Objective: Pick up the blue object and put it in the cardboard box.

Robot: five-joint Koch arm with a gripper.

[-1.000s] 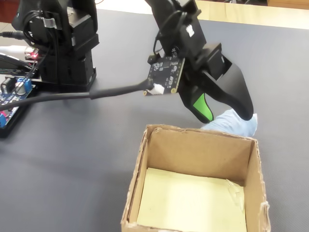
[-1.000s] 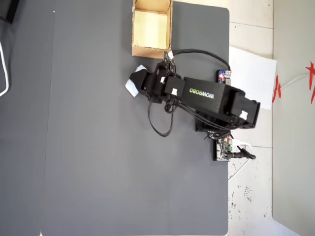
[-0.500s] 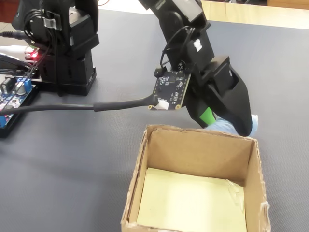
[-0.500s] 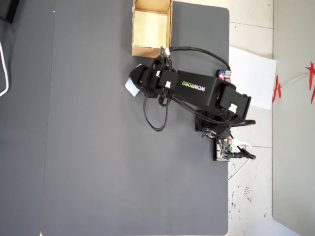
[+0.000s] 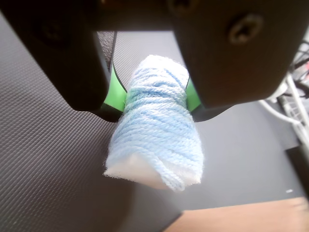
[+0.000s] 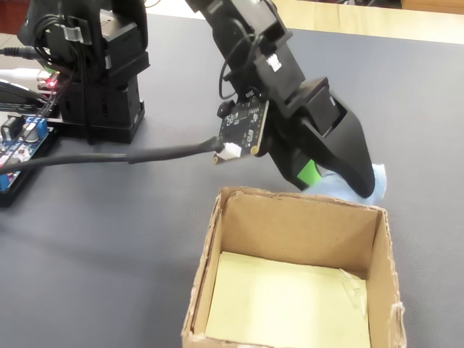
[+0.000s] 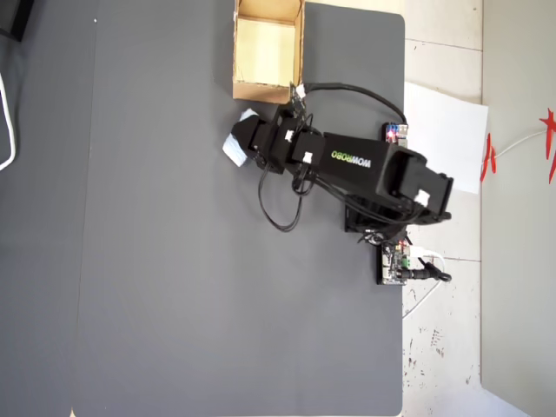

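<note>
While your gripper (image 5: 155,99) pinches the blue object (image 5: 157,125) around its middle just outside the cardboard box (image 6: 304,217), lift it clear of the near flap, carry it over the yellowish floor, and only then spread the fingers.

There was 1 blue object (image 5: 153,123), 1 cardboard box (image 6: 377,250) beside it, and 1 white paper sheet (image 7: 447,139) beyond the box.

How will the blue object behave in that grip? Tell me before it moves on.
The blue object probably squashes easily: it narrows where the gripper pinches it. Its fuzzy yarn-like wrap likely resists slipping. It looks light, jutting past the jaws without sagging much.
</note>
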